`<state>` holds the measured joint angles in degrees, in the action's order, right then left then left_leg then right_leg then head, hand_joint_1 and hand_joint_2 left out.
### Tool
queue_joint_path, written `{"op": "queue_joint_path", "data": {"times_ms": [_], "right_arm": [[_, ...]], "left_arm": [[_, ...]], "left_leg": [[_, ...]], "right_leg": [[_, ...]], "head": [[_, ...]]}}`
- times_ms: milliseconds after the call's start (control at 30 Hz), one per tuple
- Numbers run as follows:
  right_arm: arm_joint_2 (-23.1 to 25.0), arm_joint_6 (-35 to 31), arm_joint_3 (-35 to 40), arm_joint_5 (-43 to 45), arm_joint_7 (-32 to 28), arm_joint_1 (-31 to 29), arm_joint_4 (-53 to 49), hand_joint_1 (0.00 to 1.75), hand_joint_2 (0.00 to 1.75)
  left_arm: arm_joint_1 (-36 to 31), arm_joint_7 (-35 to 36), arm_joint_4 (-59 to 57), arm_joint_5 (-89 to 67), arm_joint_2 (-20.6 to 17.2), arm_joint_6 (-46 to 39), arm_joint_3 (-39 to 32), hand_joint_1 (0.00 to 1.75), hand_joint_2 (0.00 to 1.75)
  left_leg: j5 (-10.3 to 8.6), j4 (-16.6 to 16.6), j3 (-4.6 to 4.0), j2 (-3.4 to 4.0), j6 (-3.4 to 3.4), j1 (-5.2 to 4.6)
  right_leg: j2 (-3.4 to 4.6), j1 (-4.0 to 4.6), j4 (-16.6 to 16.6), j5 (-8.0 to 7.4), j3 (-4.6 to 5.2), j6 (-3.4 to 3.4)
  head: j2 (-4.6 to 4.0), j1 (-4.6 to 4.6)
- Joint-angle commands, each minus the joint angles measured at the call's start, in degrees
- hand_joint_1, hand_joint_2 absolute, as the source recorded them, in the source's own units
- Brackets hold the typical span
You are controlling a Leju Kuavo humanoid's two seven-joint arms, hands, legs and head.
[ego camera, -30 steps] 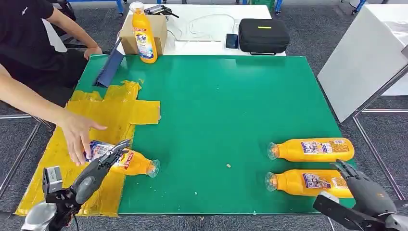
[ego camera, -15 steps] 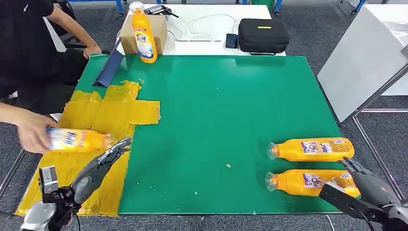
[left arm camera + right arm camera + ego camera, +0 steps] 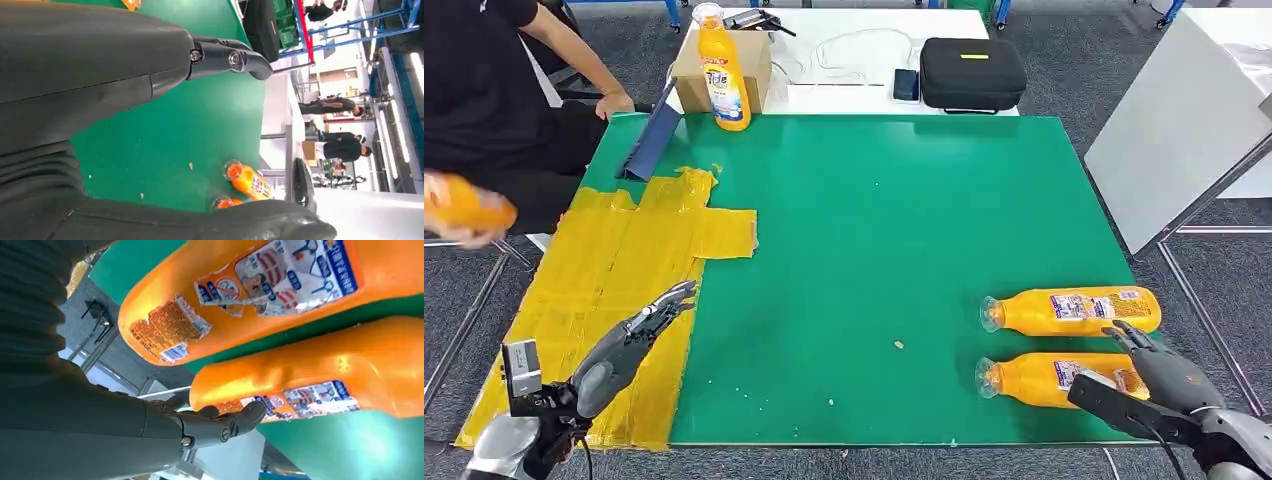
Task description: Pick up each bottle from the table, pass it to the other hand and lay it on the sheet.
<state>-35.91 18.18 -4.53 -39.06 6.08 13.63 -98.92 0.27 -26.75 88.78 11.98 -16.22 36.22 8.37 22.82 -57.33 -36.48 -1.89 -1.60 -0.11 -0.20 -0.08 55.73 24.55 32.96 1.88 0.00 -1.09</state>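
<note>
room: grey carpeted floor around the surface, a white table (image 3: 864,50) along the top of the frame carrying a black case (image 3: 972,72) and a cardboard box (image 3: 734,62), an upright orange bottle (image 3: 722,70) on the surface's far edge; a person (image 3: 484,110) in black sat at the upper left, holding an orange bottle (image 3: 464,203) off the surface's edge.
surface: green mat (image 3: 874,230), flat and smooth (a round bottle could roll on it); yellow sheet (image 3: 614,280) taped over its left side.
bottles: two lay on their sides at lower right, caps pointing left, far bottle (image 3: 1072,310) and near bottle (image 3: 1049,379) just apart.
handling: rigid glossy plastic, probably slippery and, if full, fairly heavy; the labelled mid-body looked the best hold.
right hand (image 3: 1162,375): fingers spread, hovering at the near bottle's base end, nothing grasped yet.
left hand (image 3: 629,345): fingers extended and released, over the sheet's edge.
</note>
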Motion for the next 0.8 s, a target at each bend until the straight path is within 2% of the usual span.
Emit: {"op": "queue_joint_path", "data": {"times_ms": [33, 467, 500, 633, 800], "right_arm": [[1.3, 0.2, 2.8, 0.0, -0.1, -2.2, 3.8, 0.0, 1.75], [-1.8, 0.7, 11.5, -3.3, -1.0, -6.4, 9.5, 0.0, 1.75], [-3.9, 3.0, 14.2, -4.0, -0.9, -6.5, 10.1, 0.0, 1.75], [-6.3, 2.5, 15.4, -3.2, -0.9, -3.3, 11.3, 0.0, 1.75], [-6.1, 0.1, 18.2, -5.7, 0.8, -2.5, 14.6, 0.0, 1.75]], "left_arm": [[-1.8, 0.3, -1.8, -0.1, -0.3, 0.3, 0.6, 0.0, 0.0], [-3.3, 0.8, -3.0, 1.0, 0.6, 0.6, 0.3, 0.0, 0.0], [-3.7, 0.8, -3.5, 1.5, 0.9, 0.7, 0.2, 0.0, 0.0], [-5.0, 0.7, -5.0, 2.5, 1.3, 1.2, 0.2, 0.0, 0.0], [-5.4, 1.5, -4.8, 3.6, 1.5, 1.6, 0.6, 0.0, 0.0]], "left_leg": [[0.03, 0.0, 0.16, 0.14, 0.08, 0.06], [0.02, 0.0, 0.17, 0.16, 0.07, 0.06], [0.05, 0.0, 0.27, 0.22, 0.1, 0.06], [0.07, 0.0, 0.31, 0.08, 0.1, 0.07], [0.11, 0.1, 0.46, 0.04, 0.12, 0.08]], "right_leg": [[0.04, 0.07, -0.1, -0.01, -0.2, -0.02], [0.07, 0.07, -0.1, -0.03, -0.21, -0.02], [0.08, 0.08, -0.1, 0.0, -0.31, -0.02], [-0.06, 0.09, -0.1, 0.06, -0.4, -0.01], [-0.13, 0.1, -0.2, 0.11, -0.6, -0.01]], "head": [[0.0, 0.02], [0.0, 0.0], [0.0, 0.02], [0.0, 0.0], [0.0, 0.02]]}}
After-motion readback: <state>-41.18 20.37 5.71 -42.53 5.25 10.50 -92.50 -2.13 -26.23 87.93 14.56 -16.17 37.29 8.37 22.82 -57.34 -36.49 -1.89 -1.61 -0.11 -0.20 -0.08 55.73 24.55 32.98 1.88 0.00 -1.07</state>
